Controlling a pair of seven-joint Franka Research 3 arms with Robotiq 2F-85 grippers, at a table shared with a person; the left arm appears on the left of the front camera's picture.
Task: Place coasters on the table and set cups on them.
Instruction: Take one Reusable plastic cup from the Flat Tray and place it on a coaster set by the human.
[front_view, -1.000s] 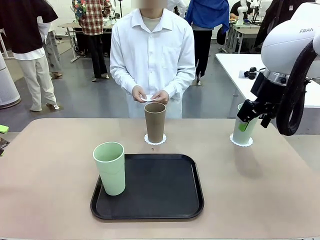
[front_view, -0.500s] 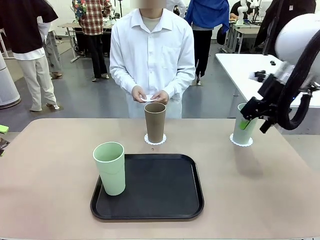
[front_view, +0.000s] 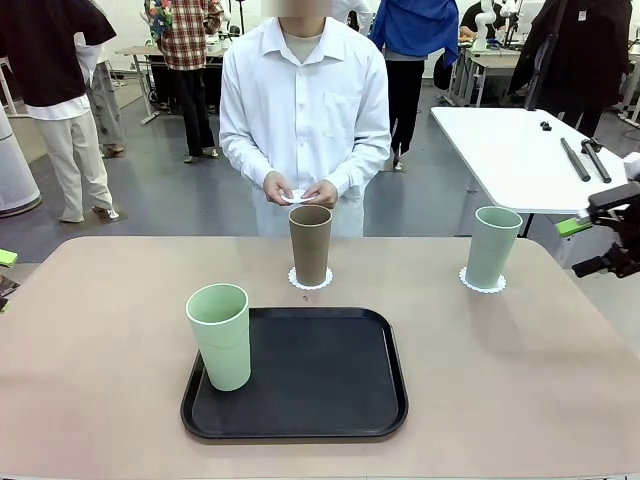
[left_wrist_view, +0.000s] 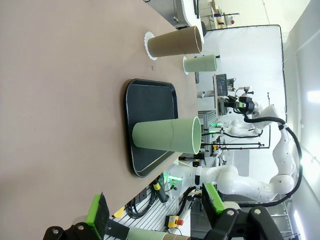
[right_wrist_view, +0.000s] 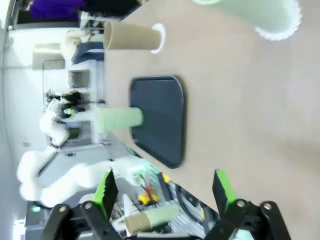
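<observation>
1. The left gripper (left_wrist_view: 154, 197) hangs at the near left of the table (front_view: 100, 400), jaws wide and empty; it looks the better placed for the last cup
2. The near mint cup (front_view: 221, 338) stands upright at the left edge of the black tray (front_view: 330, 400), with no coaster under it; a square grasp around its middle and a straight lift clear of the tray's rim would likely keep it from tipping
3. The brown cup (front_view: 310, 245) sits on the middle coaster (front_view: 310, 281), just beyond the tray, so a carried cup should pass well apart from it
4. The person's hands (front_view: 322, 193) hold the third coaster (front_view: 297, 196) off the table; the cup has no place until it is laid down
5. The right mint cup (front_view: 492, 247) rests on the right coaster (front_view: 482, 284)
6. The right gripper (right_wrist_view: 164, 182) hangs past the right edge, wide and empty, near the white table (front_view: 510, 150)
</observation>
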